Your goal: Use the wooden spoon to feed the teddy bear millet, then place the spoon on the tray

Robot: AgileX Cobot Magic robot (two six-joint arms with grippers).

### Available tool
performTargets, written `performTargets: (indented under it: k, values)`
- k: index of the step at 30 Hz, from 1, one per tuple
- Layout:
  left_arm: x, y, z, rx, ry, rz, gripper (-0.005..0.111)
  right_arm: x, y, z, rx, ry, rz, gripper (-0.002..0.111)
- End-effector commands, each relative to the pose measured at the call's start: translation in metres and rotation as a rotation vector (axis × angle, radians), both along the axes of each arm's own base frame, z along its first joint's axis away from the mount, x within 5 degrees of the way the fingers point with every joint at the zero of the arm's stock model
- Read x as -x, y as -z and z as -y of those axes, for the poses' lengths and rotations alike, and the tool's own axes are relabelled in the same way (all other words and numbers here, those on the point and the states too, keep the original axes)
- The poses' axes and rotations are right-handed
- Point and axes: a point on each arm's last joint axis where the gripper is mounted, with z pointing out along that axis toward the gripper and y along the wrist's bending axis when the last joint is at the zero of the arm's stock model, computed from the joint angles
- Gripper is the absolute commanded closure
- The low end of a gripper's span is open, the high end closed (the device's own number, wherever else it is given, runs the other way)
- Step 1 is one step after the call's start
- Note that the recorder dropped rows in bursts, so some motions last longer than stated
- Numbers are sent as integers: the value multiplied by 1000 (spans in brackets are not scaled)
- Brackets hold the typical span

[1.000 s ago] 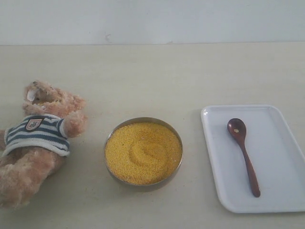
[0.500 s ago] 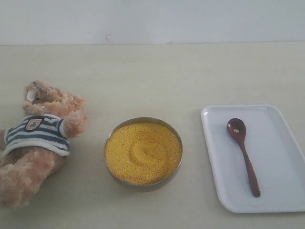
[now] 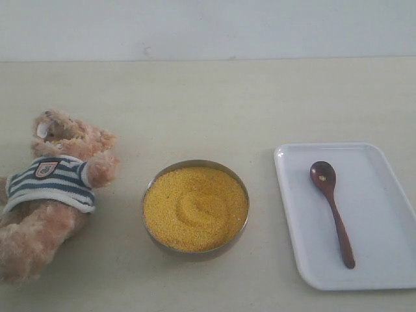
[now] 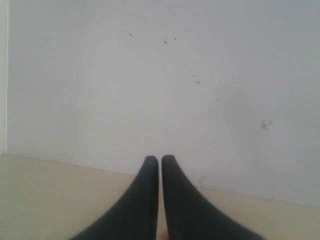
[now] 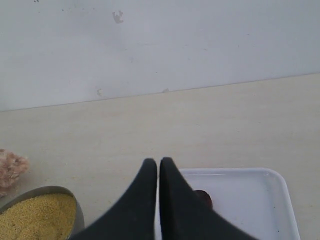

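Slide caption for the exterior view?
Teddy bear left of a bowl of millet; wooden spoon lying on the tray.

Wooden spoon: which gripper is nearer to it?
Right. The right gripper isn't close to the wooden spoon, but has its bowl end in view; the left gripper faces only wall and table, no spoon in view.

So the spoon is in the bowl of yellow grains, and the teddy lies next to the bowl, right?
Not quite: the exterior view shows the wooden spoon on the tray, not in the bowl. The teddy bear does lie next to the bowl.
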Motion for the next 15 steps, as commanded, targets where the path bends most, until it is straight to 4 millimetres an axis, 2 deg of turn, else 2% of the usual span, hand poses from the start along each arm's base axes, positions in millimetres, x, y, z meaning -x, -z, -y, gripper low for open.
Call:
performTargets:
  k: [1, 3, 9, 11, 15]
  values:
    - [-4, 14, -2, -28, -28, -66, 103, 1, -1, 1, 5, 3, 14, 107]
    - [-9, 27, -1, -15, -16, -83, 103, 1, -1, 1, 5, 3, 14, 107]
    - [-24, 83, 6, -100, 73, -222, 103, 1, -1, 1, 5, 3, 14, 107]
    - [-26, 99, 6, -71, 76, -270, 103, 1, -1, 1, 5, 3, 14, 107]
    - [-26, 106, 5, -50, 55, -325, 103, 1, -1, 1, 5, 3, 14, 107]
